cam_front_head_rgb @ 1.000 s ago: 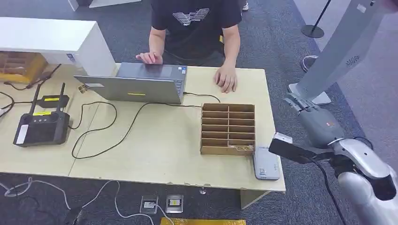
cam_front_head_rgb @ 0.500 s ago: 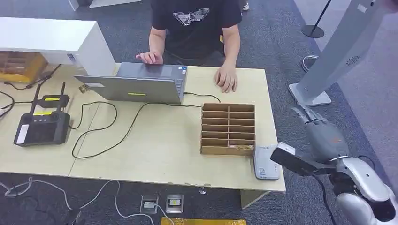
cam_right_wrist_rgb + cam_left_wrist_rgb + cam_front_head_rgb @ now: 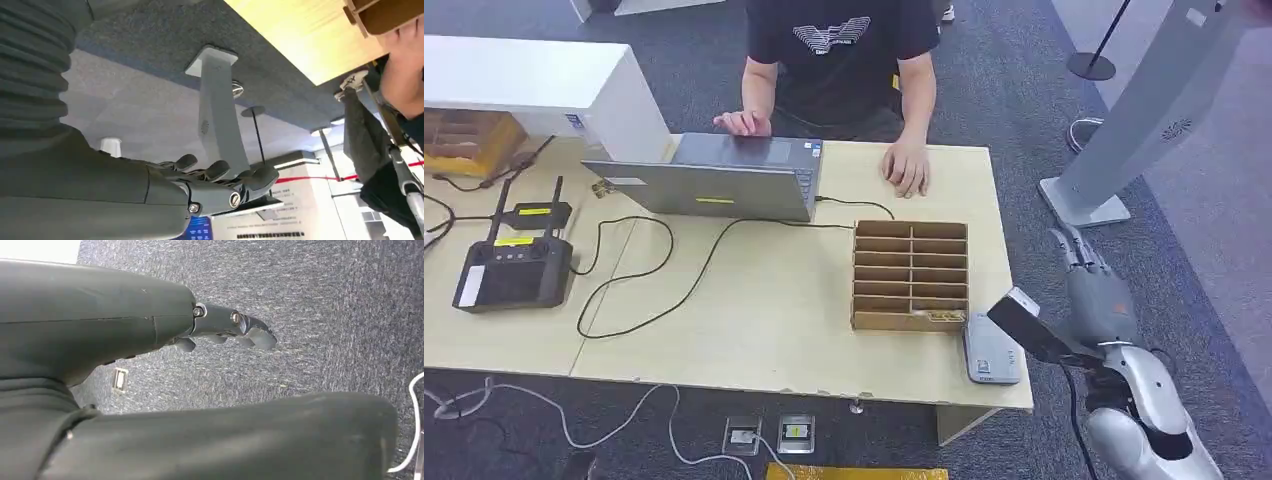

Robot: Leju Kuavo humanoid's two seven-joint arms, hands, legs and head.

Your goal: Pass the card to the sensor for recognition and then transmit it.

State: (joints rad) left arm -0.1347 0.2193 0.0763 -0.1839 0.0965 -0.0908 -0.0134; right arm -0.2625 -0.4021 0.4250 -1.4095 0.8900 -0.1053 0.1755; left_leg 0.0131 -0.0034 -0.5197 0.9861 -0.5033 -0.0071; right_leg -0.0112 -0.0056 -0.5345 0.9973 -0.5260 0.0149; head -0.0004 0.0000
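1. The right hand hangs off the right end of the table, over the carpet, with its fingers stretched out straight and nothing between them.
2. The left hand shows in its wrist view above grey carpet, fingers lightly curled at the tips and holding nothing.
3. The card appears to be the thin pale strip lying in the nearest right slot of the cardboard organizer, at about; it is too small to be sure.
4. The sensor, a flat light-grey pad with rounded corners, lies on the near right corner of the table, just beside the organizer.
5. Judged from this, the task has barely begun: no card is picked up, nothing has touched the sensor, and the handing-on is all to come.
6. Materials: the table is pale, smooth wood laminate; the organizer is brown corrugated board cut into two columns of shallow slots.
7. The hand is matte dark grey with a ribbed cover at the wrist, on a glossy silver arm.
8. At the far side a person rests hands by a grey metal laptop; a black controller with antennas sits far left, black cables looping across.
9. A tall grey kiosk stand rises from the carpet on the right.
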